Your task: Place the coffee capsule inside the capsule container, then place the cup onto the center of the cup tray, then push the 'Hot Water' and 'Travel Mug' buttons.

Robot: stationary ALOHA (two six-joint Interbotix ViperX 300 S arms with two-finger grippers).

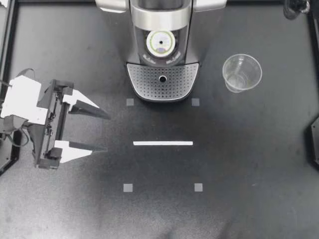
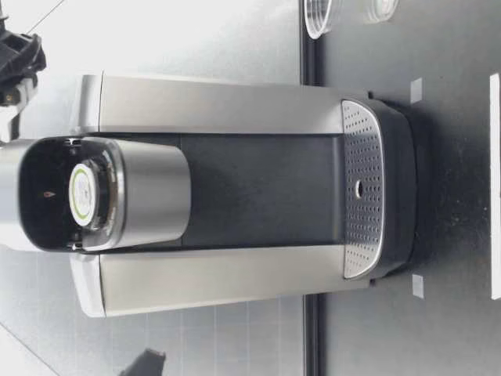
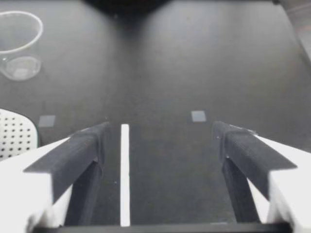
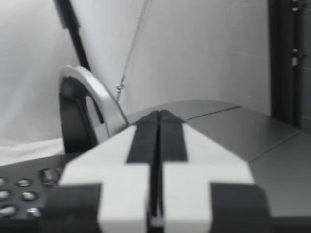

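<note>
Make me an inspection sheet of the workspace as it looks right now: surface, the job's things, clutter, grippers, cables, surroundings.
Surface: black table with a white tape strip and grey square markers.
Job's things: coffee capsule sits in the open capsule container of the coffee machine; clear cup stands upright on the table beside the machine, off the cup tray; buttons lie beside my right gripper.
Clutter: nothing seen.
Grippers: left gripper open and empty over the table; right gripper shut and empty, over the machine's top.
Cables: a dark loop by my left arm.
Surroundings: white backdrop.
</note>
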